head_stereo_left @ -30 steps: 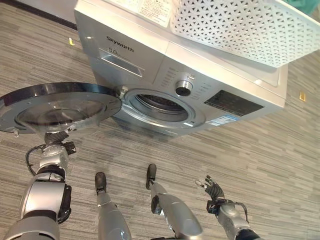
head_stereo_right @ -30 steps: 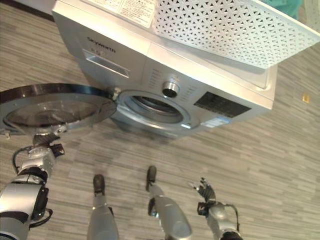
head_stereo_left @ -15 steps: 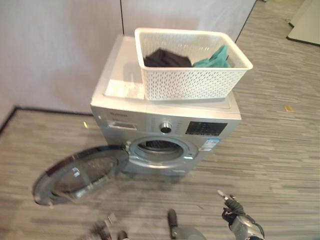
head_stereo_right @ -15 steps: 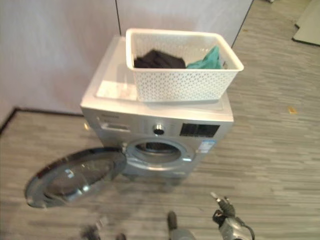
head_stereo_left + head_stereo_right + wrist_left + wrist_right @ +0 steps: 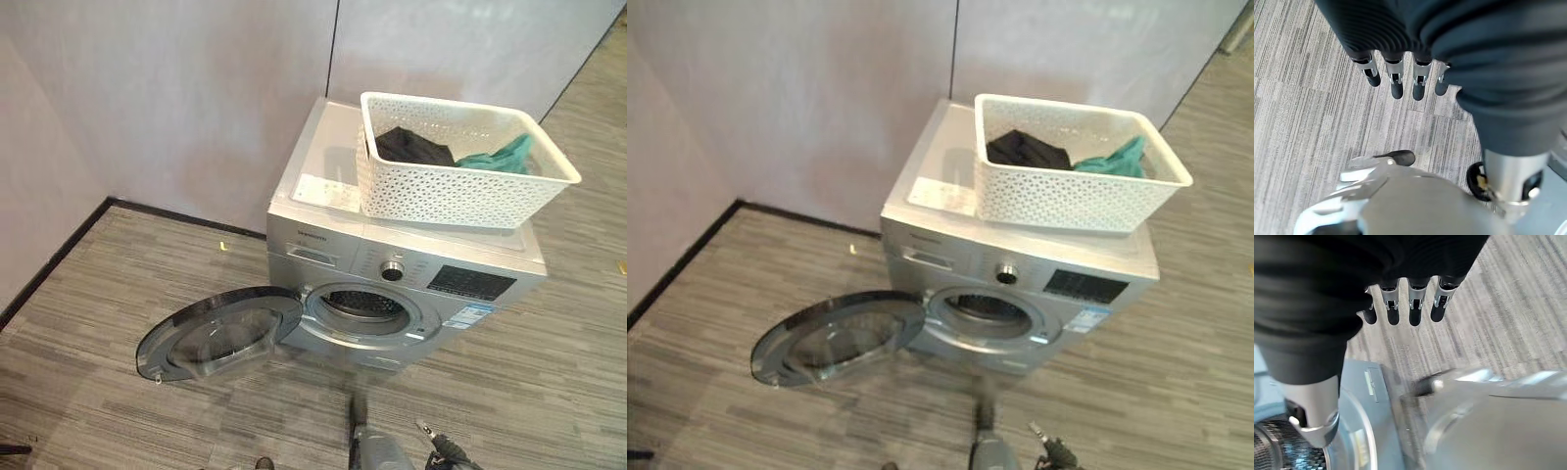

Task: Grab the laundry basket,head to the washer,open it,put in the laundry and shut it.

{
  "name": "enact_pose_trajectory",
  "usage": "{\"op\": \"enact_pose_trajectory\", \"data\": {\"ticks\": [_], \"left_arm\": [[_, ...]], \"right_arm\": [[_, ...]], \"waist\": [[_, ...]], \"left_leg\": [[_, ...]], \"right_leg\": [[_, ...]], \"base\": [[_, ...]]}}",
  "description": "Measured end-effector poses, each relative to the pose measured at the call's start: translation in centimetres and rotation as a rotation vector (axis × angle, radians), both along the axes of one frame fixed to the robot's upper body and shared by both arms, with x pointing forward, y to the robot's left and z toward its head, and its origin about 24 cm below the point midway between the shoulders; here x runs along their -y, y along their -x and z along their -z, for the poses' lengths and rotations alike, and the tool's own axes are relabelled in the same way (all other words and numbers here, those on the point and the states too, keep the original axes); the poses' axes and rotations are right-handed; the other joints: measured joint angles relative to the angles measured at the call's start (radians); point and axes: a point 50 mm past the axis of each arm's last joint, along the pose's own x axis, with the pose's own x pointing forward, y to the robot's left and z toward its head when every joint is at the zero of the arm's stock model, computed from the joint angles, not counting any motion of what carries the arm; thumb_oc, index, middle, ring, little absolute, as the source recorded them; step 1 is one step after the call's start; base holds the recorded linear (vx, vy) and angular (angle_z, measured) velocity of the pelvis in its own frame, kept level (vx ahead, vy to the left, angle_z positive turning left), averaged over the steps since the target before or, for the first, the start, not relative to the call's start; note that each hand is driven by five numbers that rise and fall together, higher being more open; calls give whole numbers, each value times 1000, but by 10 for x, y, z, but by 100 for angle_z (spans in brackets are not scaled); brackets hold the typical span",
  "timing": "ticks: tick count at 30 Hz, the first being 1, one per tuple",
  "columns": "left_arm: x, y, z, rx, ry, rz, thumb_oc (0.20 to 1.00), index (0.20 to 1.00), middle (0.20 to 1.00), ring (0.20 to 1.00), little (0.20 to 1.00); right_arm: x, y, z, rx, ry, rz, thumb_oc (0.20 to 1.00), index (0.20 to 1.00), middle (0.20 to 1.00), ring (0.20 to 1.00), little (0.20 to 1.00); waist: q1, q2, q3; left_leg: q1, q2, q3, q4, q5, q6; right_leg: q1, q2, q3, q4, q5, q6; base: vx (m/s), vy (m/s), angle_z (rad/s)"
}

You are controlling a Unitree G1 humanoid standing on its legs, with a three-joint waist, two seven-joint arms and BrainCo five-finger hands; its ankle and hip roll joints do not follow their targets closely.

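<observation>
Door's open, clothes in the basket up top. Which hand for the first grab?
Probably right. The basket sits toward the washer's right side, and the right hand hangs open below that side. The door swings out on the left, in the way of the open left hand.

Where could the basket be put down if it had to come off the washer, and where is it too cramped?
Bare floor lies left of the washer, between the wall and the open door, and right of the washer too. The washer top is crowded: the basket with dark and teal laundry fills most of it, leaving a strip at its left edge.
</observation>
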Motion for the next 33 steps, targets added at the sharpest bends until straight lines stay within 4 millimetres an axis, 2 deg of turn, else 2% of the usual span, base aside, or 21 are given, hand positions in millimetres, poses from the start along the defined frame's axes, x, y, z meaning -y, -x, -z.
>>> {"op": "enact_pose_trajectory", "data": {"ticks": [3, 4, 5, 7, 8, 9, 10, 11, 13, 14, 15, 16, 17, 18, 20, 21, 22, 24, 28, 31, 33], "left_arm": [[-2, 0, 0, 14, -2, -22, 1000, 1000, 1000, 1000, 1000], [2, 0, 0, 18, 5, -24, 1000, 1000, 1000, 1000, 1000], [7, 0, 1, 24, 21, -26, 1000, 1000, 1000, 1000, 1000], [8, 3, 2, 22, 26, -43, 1000, 1000, 1000, 1000, 1000], [5, 4, 1, 22, 19, -78, 1000, 1000, 1000, 1000, 1000], [2, 5, 1, 21, 14, -82, 1000, 1000, 1000, 1000, 1000], [1, 4, 0, 24, 9, -83, 1000, 1000, 1000, 1000, 1000], [-7, -10, -3, 67, -9, -74, 1000, 1000, 1000, 1000, 1000], [-14, -22, -7, 105, -27, -63, 1000, 1000, 1000, 1000, 1000], [-22, -29, -11, 132, -51, -54, 1000, 1000, 1000, 1000, 1000], [-24, -33, -13, 146, -55, -68, 1000, 1000, 1000, 1000, 1000], [-21, -36, -13, 155, -48, -62, 1000, 1000, 1000, 1000, 1000], [-17, -35, -11, 145, -41, -53, 1000, 1000, 1000, 1000, 1000], [-12, -28, -8, 124, -29, -52, 1000, 1000, 1000, 1000, 1000], [-1, -12, -2, 69, -7, -68, 1000, 1000, 1000, 1000, 1000], [6, -3, 0, 43, 10, -57, 1000, 1000, 1000, 1000, 1000], [3, -1, 0, 39, 4, -59, 1000, 1000, 1000, 1000, 1000], [1, 11, 1, 8, 11, -55, 1000, 1000, 1000, 1000, 1000], [-12, 30, 0, -44, -10, -72, 1000, 1000, 1000, 1000, 1000], [-15, 42, 0, -70, -16, -84, 1000, 1000, 1000, 1000, 1000], [-12, 46, 1, -80, -5, -87, 1000, 1000, 1000, 1000, 1000]], "right_arm": [[0, 19, 4, -59, -13, -18, 1000, 1000, 1000, 1000, 1000], [9, 30, 4, -88, 12, -25, 1000, 1000, 1000, 1000, 1000], [15, 30, 3, -91, 31, -35, 1000, 1000, 1000, 1000, 1000], [20, 21, 0, -69, 50, -52, 1000, 1000, 1000, 1000, 1000], [20, 5, -4, -21, 59, -88, 1000, 1000, 1000, 1000, 1000], [18, 2, -4, -9, 59, -98, 1000, 1000, 1000, 1000, 1000], [19, -1, -6, 8, 64, -98, 1000, 1000, 1000, 1000, 1000], [17, -7, -7, 33, 72, -127, 1000, 1000, 1000, 1000, 1000], [14, -13, -8, 36, 75, -167, 1000, 1000, 1000, 1000, 1000], [9, -10, -6, 24, 67, -179, 1000, 1000, 1000, 1000, 1000], [9, -5, -4, 2, 65, -173, 1000, 1000, 1000, 1000, 1000], [10, -3, -4, -3, 68, -174, 1000, 1000, 1000, 1000, 1000], [15, -1, -4, -15, 81, -167, 1000, 1000, 1000, 1000, 1000], [19, 0, -5, -19, 89, -170, 1000, 1000, 1000, 1000, 1000], [24, 11, -3, -53, 106, -177, 1000, 1000, 1000, 1000, 1000], [28, 28, -1, -104, 109, -166, 1000, 1000, 1000, 1000, 1000], [24, 35, 2, -124, 91, -149, 1000, 1000, 1000, 1000, 1000], [22, 55, 5, -171, 76, -128, 1000, 1000, 1000, 1000, 1000], [1, 81, 11, -230, 1, -101, 1000, 1000, 1000, 1000, 1000], [-1, 88, 12, -245, -11, -57, 1000, 1000, 1000, 1000, 1000], [9, 94, 11, -262, 9, -18, 1000, 1000, 1000, 1000, 1000]], "waist": [[-2, -20, -19], [-4, 6, -30], [-2, 36, -45], [5, 47, -51], [-3, 23, -61], [1, 1, -74], [2, -1, -75], [12, -30, -70], [32, -66, -50], [32, -92, -37], [30, -100, -37], [32, -92, -30], [29, -65, -21], [33, -45, -18], [24, -5, -24], [8, 34, -24], [5, 9, -24], [-5, -5, -37], [-13, -51, -52], [-24, -57, -58], [-27, -39, -73]], "left_leg": [[65, 11, -43, -20, -54, -45], [84, 63, -69, -18, -73, -74], [81, 96, -69, -6, -73, -89], [74, 129, -63, 59, -59, -110], [14, 147, -74, 212, -41, -159], [-11, 154, -68, 295, -40, -181], [-48, 163, -81, 372, -23, -198], [-188, 157, -151, 643, 13, -207], [-288, 129, -193, 767, -18, -192], [-311, 141, -158, 621, -40, -173], [-299, 151, -138, 406, -33, -173], [-311, 163, -130, 327, -19, -187], [-319, 172, -106, 208, 21, -193], [-321, 178, -98, 155, 55, -185], [-315, 170, -93, 130, 121, -175], [-285, 155, -93, 116, 173, -167], [-255, 136, -55, 82, 169, -152], [-180, 108, 4, -24, 210, -137], [-150, 73, 47, -39, 198, -102], [-143, 82, 51, -39, 195, -101], [-137, 96, 61, -39, 193, -103]], "right_leg": [[25, 4, -6, 133, -20, -21], [55, 55, 0, 136, -1, -70], [67, 91, -11, 125, -18, -81], [95, 133, -22, 120, -6, -126], [147, 165, -37, 68, -15, -141], [173, 167, -32, 34, -12, -153], [188, 194, -32, 24, -19, -172], [208, 203, -19, 10, -35, -201], [229, 200, 0, 0, -39, -219], [271, 196, 10, -36, -57, -235], [290, 196, 17, -56, -58, -232], [297, 197, 27, -56, -57, -222], [299, 207, 40, -55, -55, -211], [299, 214, 59, -55, -54, -208], [311, 222, 100, -56, -64, -184], [331, 215, 116, -62, -81, -162], [342, 193, 131, -63, -94, -154], [343, 152, 158, -57, -104, -127], [346, 112, 187, -55, -99, -93], [349, 120, 190, -56, -102, -91], [349, 135, 200, -56, -109, -103]], "base": [[328, -225, 49], [252, -206, 60], [218, -210, 41], [129, -245, -8], [64, -294, -24], [17, -259, -15], [-21, -171, -18], [26, -104, -19], [108, 16, -26], [178, 197, -18], [131, 174, -19], [115, 175, -39], [85, 86, -61], [83, 87, -74], [124, 139, -70], [187, 211, -41], [151, 178, -31], [75, 102, -34], [48, 68, -30], [19, 30, -6], [17, 15, -14]]}}
